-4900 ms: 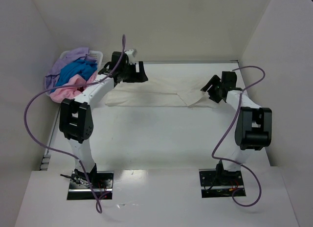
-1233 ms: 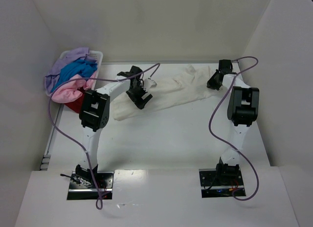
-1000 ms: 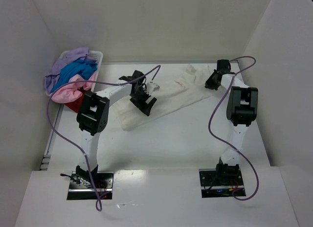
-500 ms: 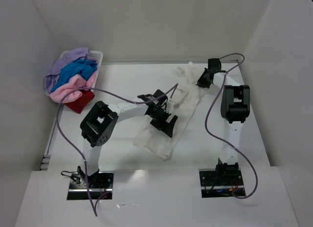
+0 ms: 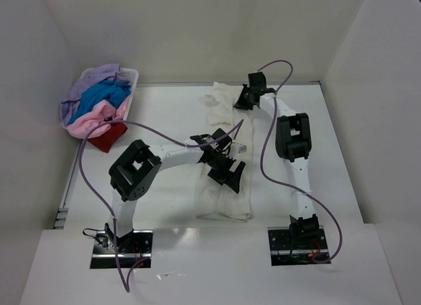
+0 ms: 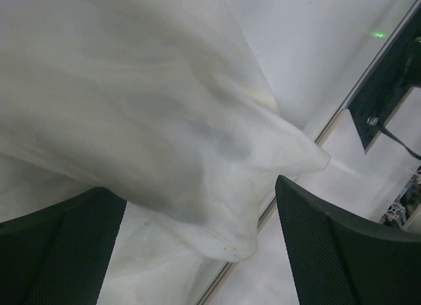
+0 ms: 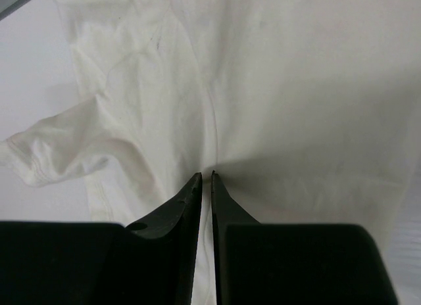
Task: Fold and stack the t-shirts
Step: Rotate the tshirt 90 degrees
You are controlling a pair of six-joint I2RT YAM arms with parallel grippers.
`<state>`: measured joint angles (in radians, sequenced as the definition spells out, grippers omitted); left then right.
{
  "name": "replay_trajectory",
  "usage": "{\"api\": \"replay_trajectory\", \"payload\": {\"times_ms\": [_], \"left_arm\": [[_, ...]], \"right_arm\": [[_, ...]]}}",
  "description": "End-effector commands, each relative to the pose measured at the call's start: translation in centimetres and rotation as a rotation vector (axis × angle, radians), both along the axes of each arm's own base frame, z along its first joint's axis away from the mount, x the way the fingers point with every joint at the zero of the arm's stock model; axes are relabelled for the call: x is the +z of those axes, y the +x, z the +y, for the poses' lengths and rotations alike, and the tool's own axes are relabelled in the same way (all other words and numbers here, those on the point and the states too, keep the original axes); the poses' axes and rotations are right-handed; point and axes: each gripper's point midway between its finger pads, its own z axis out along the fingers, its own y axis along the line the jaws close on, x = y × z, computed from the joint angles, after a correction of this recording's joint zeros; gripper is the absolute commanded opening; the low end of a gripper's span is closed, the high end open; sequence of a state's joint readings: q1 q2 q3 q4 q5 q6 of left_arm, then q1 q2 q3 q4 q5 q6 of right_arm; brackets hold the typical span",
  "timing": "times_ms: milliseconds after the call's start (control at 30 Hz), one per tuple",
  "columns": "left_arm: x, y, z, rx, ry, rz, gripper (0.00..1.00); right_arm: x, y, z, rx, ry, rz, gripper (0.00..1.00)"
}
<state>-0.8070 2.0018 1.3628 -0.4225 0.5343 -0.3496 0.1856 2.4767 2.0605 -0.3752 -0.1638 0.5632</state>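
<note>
cream-white t-shirt point(image 5: 229, 201) is out on the table point(image 5: 329, 154), roughly centre. It lies as a long narrow strip from the far edge down toward the arm bases. Rumpled, no clean fold in it yet, and one sleeve sticks out sideways at the far end.

right gripper point(image 5: 242, 101) sits on that far end, jaws almost together with only a slit showing. In the wrist view a crease in the cloth runs straight into the tips, so I read it as a thin pinch of fabric. My guess at why: it anchors one end so the strip can be tensioned and squared up.

left gripper point(image 5: 230, 176) reaches across over the middle of the strip. Its fingers point(image 6: 62, 252) are spread wide with nothing clamped. A loose bulge of the shirt sits below and between them; can't tell if the pads touch it. It looks set up to grab the near half and spread or fold it.

The rest are the queue, well apart from the work area. The lilac shirt point(image 5: 92, 81), blue shirt point(image 5: 105, 94) and pink shirt point(image 5: 92, 122) are heaped in the white basket point(image 5: 131, 73) at the far left. The red shirt point(image 5: 105, 140) hangs out over its near side.

No stack anywhere, so I'd call this early in shirt one. Main risk is that thin pinch slipping once the other end gets tugged.
</note>
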Motion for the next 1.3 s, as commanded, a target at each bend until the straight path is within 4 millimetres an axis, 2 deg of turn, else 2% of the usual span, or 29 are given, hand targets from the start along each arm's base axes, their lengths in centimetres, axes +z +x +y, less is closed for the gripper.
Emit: {"api": "replay_trajectory", "payload": {"times_ms": [0,100,200,233,333,400,433,467,500,533,567,600,667,700,733,800,833,900,933,967,1000,1033,1067,1100,1133,1167,1200,1233,1267], "left_arm": [[-0.7,-0.4,-0.4,0.030,0.016,0.022,0.99],[-1.2,-0.4,-0.2,0.054,0.018,0.015,0.99],[-1.7,-0.2,0.1,0.081,0.037,0.011,0.99],[-1.7,0.1,0.4,0.093,0.051,-0.008,0.99],[-0.7,0.9,1.1,0.126,0.080,-0.065,0.99],[0.1,1.1,1.6,0.142,0.095,-0.089,0.99],[0.5,1.4,2.1,0.157,0.094,-0.104,0.99],[0.8,1.4,2.4,0.162,0.102,-0.110,0.99],[0.5,1.7,3.1,0.182,0.118,-0.116,0.99],[1.1,2.1,3.6,0.205,0.110,-0.117,0.99],[1.2,1.9,3.8,0.206,0.109,-0.118,0.99],[1.4,1.8,3.9,0.206,0.105,-0.121,0.99],[3.5,1.8,3.7,0.192,0.056,-0.153,0.99],[5.3,2.0,3.4,0.195,0.018,-0.184,0.99],[6.3,1.9,3.3,0.190,-0.006,-0.190,0.99],[7.3,1.6,3.5,0.208,-0.016,-0.212,0.99],[7.8,0.9,4.2,0.216,-0.024,-0.212,0.99],[8.4,0.3,5.2,0.258,-0.023,-0.220,0.99],[8.2,0.0,5.8,0.276,-0.013,-0.220,0.99],[8.0,-0.4,6.5,0.295,-0.004,-0.217,0.99],[8.1,-1.7,7.2,0.302,-0.015,-0.212,0.99],[8.2,-1.8,7.7,0.356,-0.017,-0.206,0.99],[8.3,-2.2,8.3,0.387,-0.018,-0.199,0.99],[9.7,-2.4,8.6,0.424,-0.070,-0.220,0.99],[8.8,-3.0,9.4,0.484,-0.059,-0.179,0.99],[8.9,-3.3,9.8,0.510,-0.063,-0.174,0.99],[9.9,-3.4,10.0,0.534,-0.104,-0.191,0.99],[10.2,-3.5,10.1,0.551,-0.124,-0.185,0.99],[9.2,-4.1,10.5,0.583,-0.117,-0.148,0.99]], "right_arm": [[1.2,0.3,3.4,0.070,0.021,-0.020,0.15],[0.7,0.9,3.9,0.078,0.040,-0.014,0.15],[0.9,1.3,5.6,0.108,0.051,-0.024,0.15],[2.2,2.0,5.8,0.116,0.050,-0.056,0.15],[1.9,1.5,5.8,0.121,0.008,-0.030,0.18],[4.8,1.7,5.1,0.099,-0.017,-0.076,0.19],[4.6,1.3,4.5,0.088,-0.049,-0.074,0.21],[5.7,1.1,4.4,0.095,-0.053,-0.095,0.23],[9.4,1.3,3.8,0.083,-0.038,-0.165,0.25],[9.3,0.8,2.8,0.070,-0.042,-0.152,0.28],[10.5,0.5,2.7,0.069,-0.039,-0.170,0.38],[14.0,0.1,1.8,0.055,-0.030,-0.218,0.45],[15.5,-1.0,1.1,0.059,-0.029,-0.238,0.52],[16.6,-1.6,0.7,0.049,-0.035,-0.250,0.61],[18.6,-3.2,0.4,0.048,-0.030,-0.278,0.67],[20.0,-5.1,-0.2,0.029,-0.026,-0.293,0.80],[20.3,-7.6,-0.9,0.015,-0.024,-0.284,0.83],[20.7,-10.1,-1.3,-0.008,0.007,-0.287,0.92],[17.2,-12.6,-1.8,-0.014,-0.003,-0.200,0.93],[19.3,-14.5,-2.1,-0.016,0.024,-0.243,0.93],[18.7,-16.1,-2.2,-0.017,0.036,-0.224,0.94],[15.5,-18.7,-2.3,-0.022,0.055,-0.142,0.94],[17.0,-20.7,-2.7,-0.032,0.076,-0.176,0.94],[16.5,-22.3,-2.8,-0.035,0.094,-0.162,0.94],[13.5,-24.6,-3.2,-0.056,0.099,-0.091,0.94],[13.3,-25.8,-3.4,-0.066,0.110,-0.087,0.94],[14.2,-27.3,-3.6,-0.066,0.132,-0.111,0.94],[12.6,-28.9,-3.7,-0.065,0.137,-0.071,0.94],[12.4,-29.9,-3.7,-0.070,0.153,-0.054,0.94]]}}
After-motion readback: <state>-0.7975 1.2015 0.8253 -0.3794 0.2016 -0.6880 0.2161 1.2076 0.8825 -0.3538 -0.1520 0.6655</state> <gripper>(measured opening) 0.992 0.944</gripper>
